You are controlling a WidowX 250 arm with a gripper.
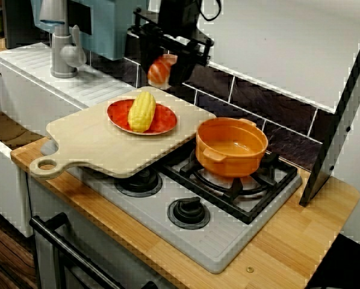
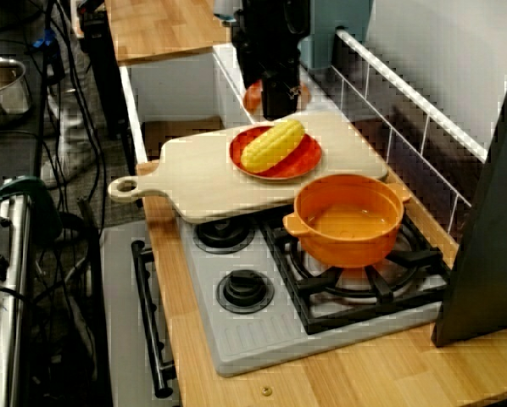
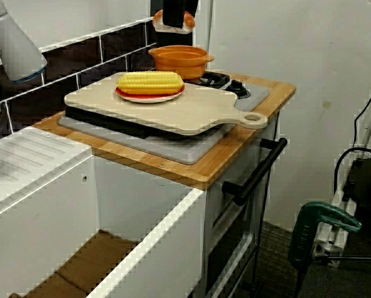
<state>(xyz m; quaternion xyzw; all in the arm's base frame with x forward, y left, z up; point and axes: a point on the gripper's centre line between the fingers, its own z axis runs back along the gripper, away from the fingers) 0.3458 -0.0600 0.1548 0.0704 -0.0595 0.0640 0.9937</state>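
Pinching an orange toy (image 1: 160, 70), perhaps fish, between its fingers (image 1: 181, 71), the claw (image 1: 164, 74) hangs above the board (image 1: 102, 139).

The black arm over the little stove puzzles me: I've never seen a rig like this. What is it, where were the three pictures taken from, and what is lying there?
It is a single robot arm ending in a black gripper with two fingers. Three fixed cameras show the same moment: one from the front of the counter, one from the stove end looking toward the sink, and one lower down from the sink end. A wooden cutting board lies on the stove, partly over the burners. On the board sits a red plate with a yellow corn cob. Beside the board, an empty orange pot stands on a burner grate. The gripper hangs above the board. It appears shut on a small orange and white piece; I cannot tell what that is.
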